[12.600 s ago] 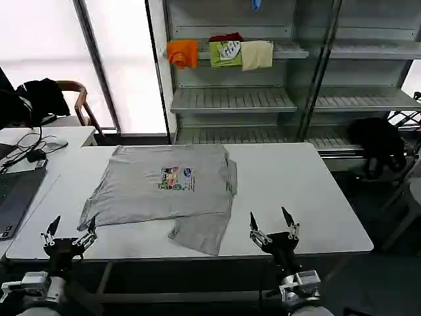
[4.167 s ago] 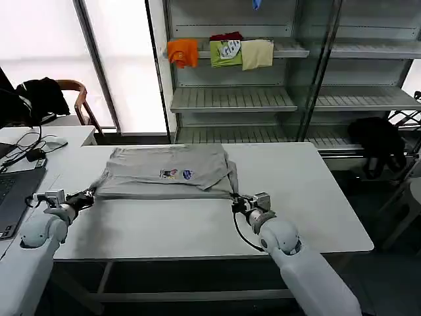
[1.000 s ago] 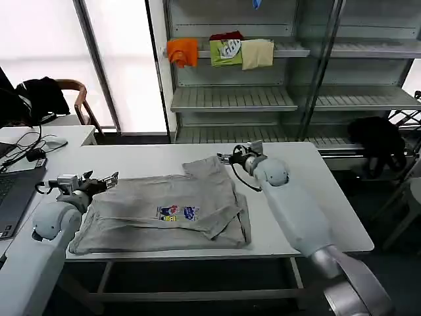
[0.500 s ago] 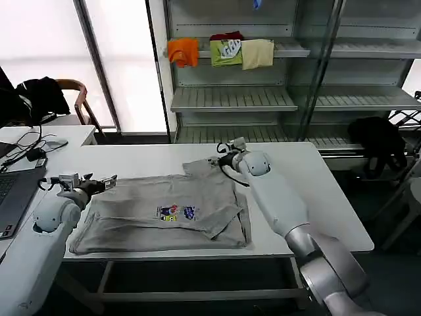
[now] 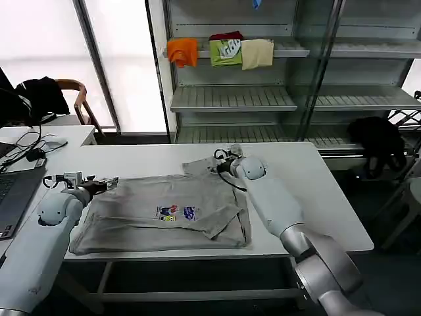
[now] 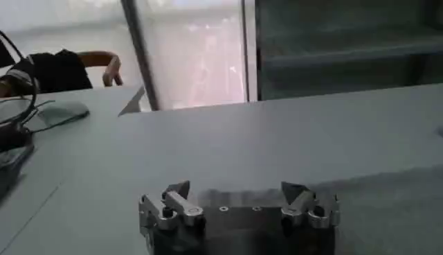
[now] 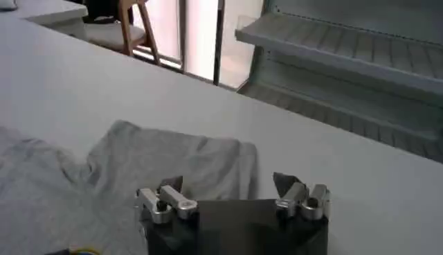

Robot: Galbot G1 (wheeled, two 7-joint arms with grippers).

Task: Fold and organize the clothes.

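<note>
Both my grippers hang open over a grey shirt on the white table.

My left gripper [image 6: 237, 201] has its fingers spread wide with nothing between them, and a corner of the shirt lies just beside it. My right gripper [image 7: 228, 190] is also spread wide and empty, with a shirt sleeve [image 7: 180, 163] lying flat just beyond its fingertips. The table [image 5: 309, 178] stretches bare to its right.
</note>
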